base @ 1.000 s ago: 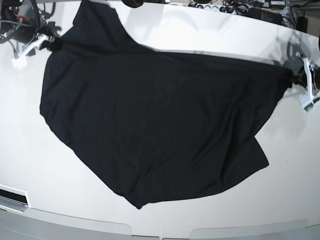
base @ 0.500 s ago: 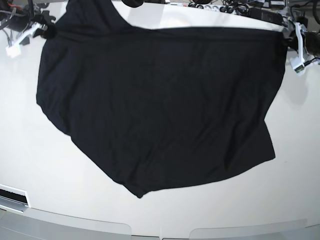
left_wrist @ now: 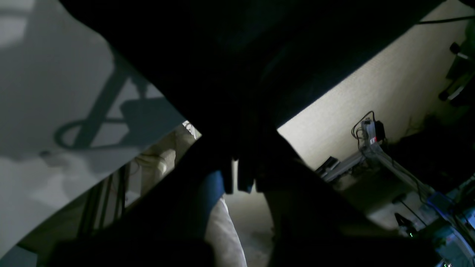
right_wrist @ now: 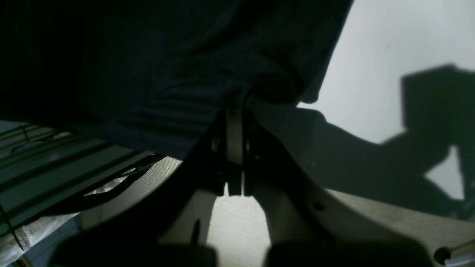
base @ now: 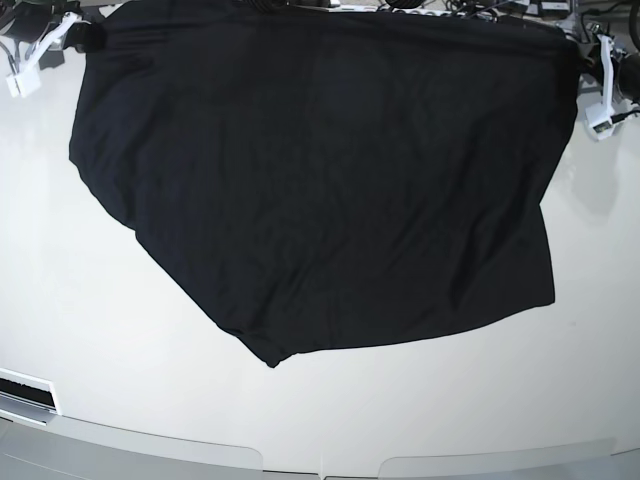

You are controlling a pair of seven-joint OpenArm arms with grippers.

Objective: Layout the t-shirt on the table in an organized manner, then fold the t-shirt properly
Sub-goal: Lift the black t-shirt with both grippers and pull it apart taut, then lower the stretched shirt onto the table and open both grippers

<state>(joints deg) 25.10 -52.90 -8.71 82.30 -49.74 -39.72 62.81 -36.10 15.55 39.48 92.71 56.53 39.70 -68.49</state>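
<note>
Here: both pincers pinching one black t-shirt, stretched between them.

Item one, my left pincer [base: 585, 62], pressed together on the shirt's top corner at the base view's right; its wrist view shows the dark fingers [left_wrist: 245, 174] clamped into cloth. Item two, my right pincer [base: 80, 38], likewise pressed together on the opposite top corner at that view's left, fabric bunched at its tips in the wrist view [right_wrist: 237, 107]. Item three, the t-shirt [base: 320, 180], spread wide, upper edge taut between the two grips, lower part reaching toward me over the bench [base: 90, 330]. Item four, cables [base: 440, 14] along the far edge.
</note>
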